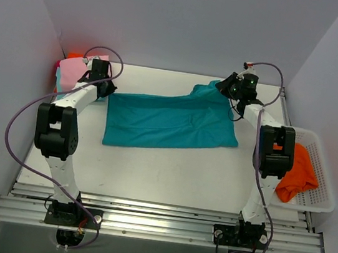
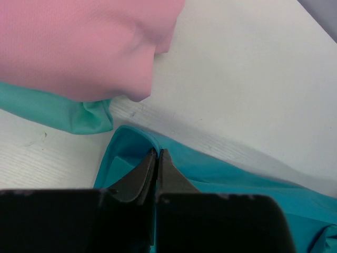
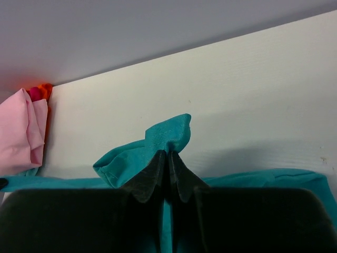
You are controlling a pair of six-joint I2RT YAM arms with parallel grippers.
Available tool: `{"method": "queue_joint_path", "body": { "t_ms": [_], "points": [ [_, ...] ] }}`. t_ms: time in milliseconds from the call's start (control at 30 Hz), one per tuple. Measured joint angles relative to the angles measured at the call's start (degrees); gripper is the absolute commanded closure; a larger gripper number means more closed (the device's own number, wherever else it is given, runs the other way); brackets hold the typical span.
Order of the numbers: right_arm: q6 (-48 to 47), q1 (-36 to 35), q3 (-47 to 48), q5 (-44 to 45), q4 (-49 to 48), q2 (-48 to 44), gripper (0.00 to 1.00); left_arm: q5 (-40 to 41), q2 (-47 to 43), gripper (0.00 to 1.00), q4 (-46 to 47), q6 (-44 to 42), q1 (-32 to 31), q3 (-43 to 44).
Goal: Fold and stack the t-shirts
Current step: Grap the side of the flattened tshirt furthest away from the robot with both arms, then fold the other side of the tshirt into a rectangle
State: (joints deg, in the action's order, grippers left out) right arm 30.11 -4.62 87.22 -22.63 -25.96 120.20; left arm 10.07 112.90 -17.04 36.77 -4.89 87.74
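A deep teal t-shirt (image 1: 169, 121) lies spread across the middle of the table, stretched between both arms. My left gripper (image 1: 102, 87) is shut on its left edge; in the left wrist view the teal hem (image 2: 138, 138) runs into the closed tips (image 2: 157, 154). At the back right my right gripper (image 1: 232, 88) is shut on the shirt's raised corner, a teal flap (image 3: 158, 138) bunched above the tips (image 3: 168, 154). A pink t-shirt (image 1: 72, 74) lies folded at the back left on a pale aqua one (image 2: 63, 113), with orange cloth (image 3: 43, 90) behind. A bright orange t-shirt (image 1: 298, 173) sits in the basket.
The white mesh basket (image 1: 322, 179) stands off the table's right side, beside the right arm. White walls close the table in at the back and on both sides. A metal rail (image 1: 155, 222) carrying both arm bases runs along the near edge.
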Motion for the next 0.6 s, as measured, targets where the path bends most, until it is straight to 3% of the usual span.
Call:
{"method": "queue_joint_path", "body": {
  "t_ms": [600],
  "points": [
    [-1.4, -1.1, -23.3, 1.8, -5.4, -10.9, 1.0, -0.9, -8.0, 0.98, 6.3, 0.0, 0.2, -14.3]
  ]
}}
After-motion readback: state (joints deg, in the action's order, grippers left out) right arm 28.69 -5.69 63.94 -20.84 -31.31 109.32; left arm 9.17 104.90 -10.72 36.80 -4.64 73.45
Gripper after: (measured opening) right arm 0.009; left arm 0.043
